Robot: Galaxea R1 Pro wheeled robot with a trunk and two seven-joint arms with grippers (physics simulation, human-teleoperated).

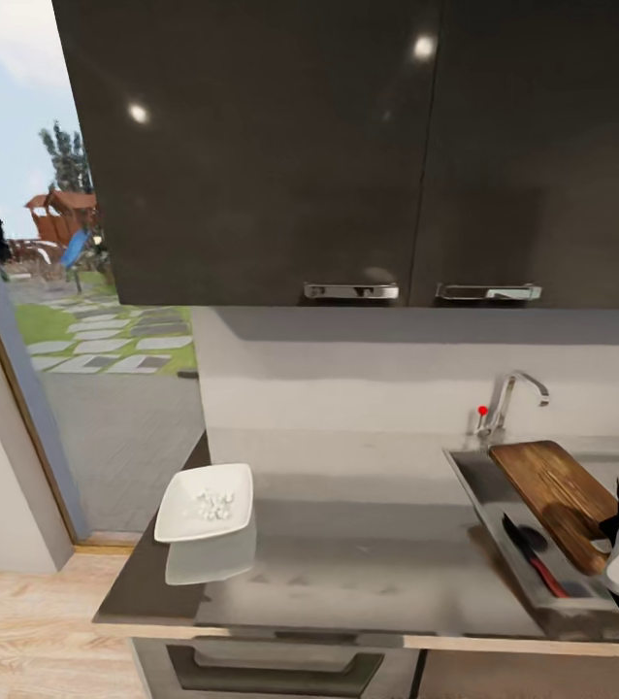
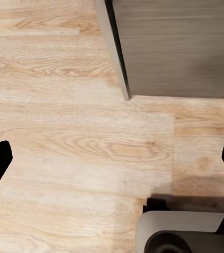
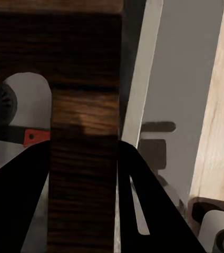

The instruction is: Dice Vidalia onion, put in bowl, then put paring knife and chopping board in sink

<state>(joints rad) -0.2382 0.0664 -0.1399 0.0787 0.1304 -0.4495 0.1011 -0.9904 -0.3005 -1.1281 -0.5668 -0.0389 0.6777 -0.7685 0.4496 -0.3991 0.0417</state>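
In the head view, the chopping board (image 1: 557,500) lay tilted across the sink (image 1: 474,485) at the right of the frame, its far end up near the faucet (image 1: 515,393) and its near end lower, beside the white right arm at the right edge. The paring knife (image 1: 535,555) rested in the sink basin just left of the board's near end, dark blade toward the back and red handle toward the front. At centre left of the frame the white bowl (image 1: 205,501) sat on the grey countertop (image 1: 368,553), near its left edge, holding small pale pieces of diced onion (image 1: 212,503). Dark wall cabinets (image 1: 348,146) with two metal handles filled the upper part of the frame, and an open doorway at the left looked onto a paved garden.

In the right wrist view, the right gripper (image 3: 83,174) was clamped on the chopping board (image 3: 83,132), one dark finger pressed on each side of the wooden handle strip by its cut-out hole; the knife's red handle (image 3: 35,138) showed through beyond it.

In the left wrist view, the left gripper (image 2: 112,161) hung spread wide over the wooden floor (image 2: 75,147), grasping nothing, with a grey cabinet corner (image 2: 175,47) in the upper right of the frame.
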